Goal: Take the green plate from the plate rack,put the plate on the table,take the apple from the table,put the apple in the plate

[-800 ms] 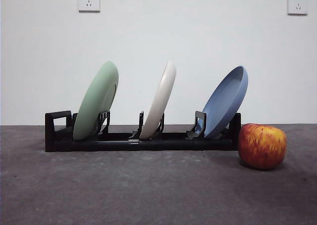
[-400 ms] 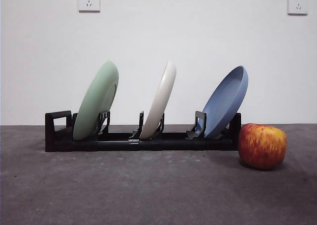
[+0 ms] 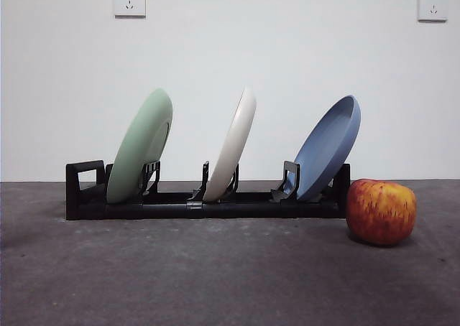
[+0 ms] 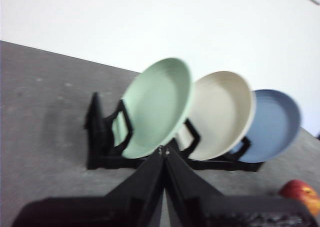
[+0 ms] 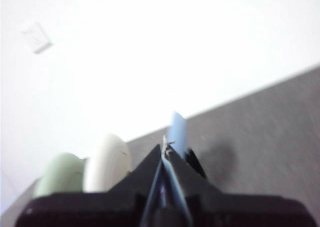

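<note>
A long black plate rack (image 3: 201, 202) sits on a dark grey tabletop (image 3: 215, 276) in front of a plain white wall with two wall sockets (image 3: 129, 1) high up. Three plates stand on edge in the rack, all leaning to the right. The green plate (image 3: 140, 146) is in the leftmost slot, beside the rack's squared loop handle at the left end. A cream-white plate (image 3: 231, 145) stands in the middle slot, and a blue plate (image 3: 328, 148) stands in the rightmost slot. The plates are well apart from each other. The apple (image 3: 381, 212), red with yellow-orange streaks, rests on the tabletop just beside the right end of the rack, slightly nearer than it. No arm appears in the front view. In the left wrist view, the left hand (image 4: 163, 152) is held in the air short of the rack, pointing toward the green plate, with its two black jaws closed together and holding nothing. In the blurred right wrist view, the right hand (image 5: 164, 149) is also in the air, aimed toward the blue plate end of the rack, its jaws pressed together and empty.
</note>
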Motion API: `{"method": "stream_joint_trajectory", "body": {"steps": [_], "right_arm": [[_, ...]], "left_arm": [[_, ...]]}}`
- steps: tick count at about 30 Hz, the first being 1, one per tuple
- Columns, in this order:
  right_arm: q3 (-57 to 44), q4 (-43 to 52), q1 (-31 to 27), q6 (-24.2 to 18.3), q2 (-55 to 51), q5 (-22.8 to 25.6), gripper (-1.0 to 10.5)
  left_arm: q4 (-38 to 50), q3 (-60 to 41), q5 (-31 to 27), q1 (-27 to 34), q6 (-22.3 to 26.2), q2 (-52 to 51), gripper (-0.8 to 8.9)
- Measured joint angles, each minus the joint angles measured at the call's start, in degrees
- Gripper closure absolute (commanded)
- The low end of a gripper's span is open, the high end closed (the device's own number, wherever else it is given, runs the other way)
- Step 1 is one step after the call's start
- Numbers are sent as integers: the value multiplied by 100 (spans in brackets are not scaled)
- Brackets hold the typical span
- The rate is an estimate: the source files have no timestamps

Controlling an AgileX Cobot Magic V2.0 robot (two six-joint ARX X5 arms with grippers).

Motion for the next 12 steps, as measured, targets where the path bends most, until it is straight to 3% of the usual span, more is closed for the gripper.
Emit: {"method": "stream_joint_trajectory", "body": {"steps": [4, 12], "right_arm": [[975, -24, 0, -142, 763, -525, 950], [2898, -243, 0, -184, 2549, -2116, 950]], "left_arm": [[-212, 809, 332, 0, 0, 686, 819], [-1080, 2903, 1504, 0, 79, 2481, 819]]}}
